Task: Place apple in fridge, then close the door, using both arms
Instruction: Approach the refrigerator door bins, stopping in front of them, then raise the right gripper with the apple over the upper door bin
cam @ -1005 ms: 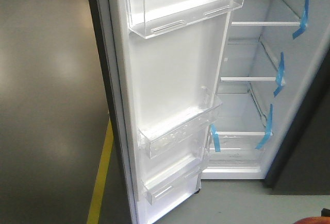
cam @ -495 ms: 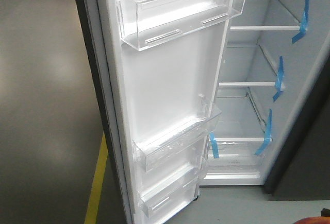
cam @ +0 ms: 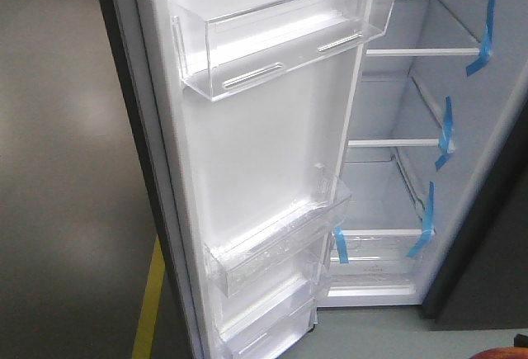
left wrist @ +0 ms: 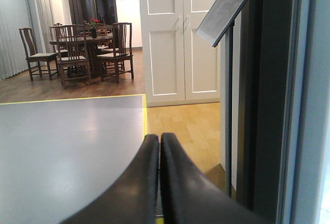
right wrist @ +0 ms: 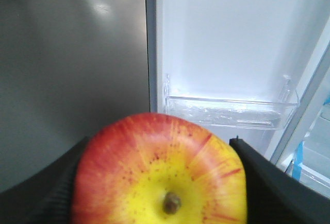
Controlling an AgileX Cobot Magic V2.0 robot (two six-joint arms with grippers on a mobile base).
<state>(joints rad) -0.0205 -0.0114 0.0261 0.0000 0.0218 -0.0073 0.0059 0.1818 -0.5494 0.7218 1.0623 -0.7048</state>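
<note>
The fridge (cam: 495, 169) stands open, showing its white interior, glass shelves (cam: 421, 51) and blue tape strips (cam: 445, 132). Its door (cam: 264, 161) is swung out to the left, white inside, with clear bins (cam: 280, 45). In the right wrist view the red and yellow apple (right wrist: 160, 177) fills the lower frame, stem toward the camera, and my right gripper (right wrist: 160, 141) is shut on it, facing a door bin (right wrist: 232, 112). A sliver of the apple (cam: 497, 353) shows at the front view's bottom right corner. My left gripper (left wrist: 160, 137) is shut and holds nothing, just left of the door's dark edge (left wrist: 268, 105).
Dark grey floor (cam: 66, 169) with a yellow line (cam: 148, 301) lies left of the door. The left wrist view shows a slanted sign on a post (left wrist: 225, 7), white cabinet doors (left wrist: 180, 38), and a dining table with chairs (left wrist: 77, 49) far behind.
In the front view the door's edge and bins have slid left and the fridge shelves sit a little lower. The apple sliver stays at the bottom right corner.
</note>
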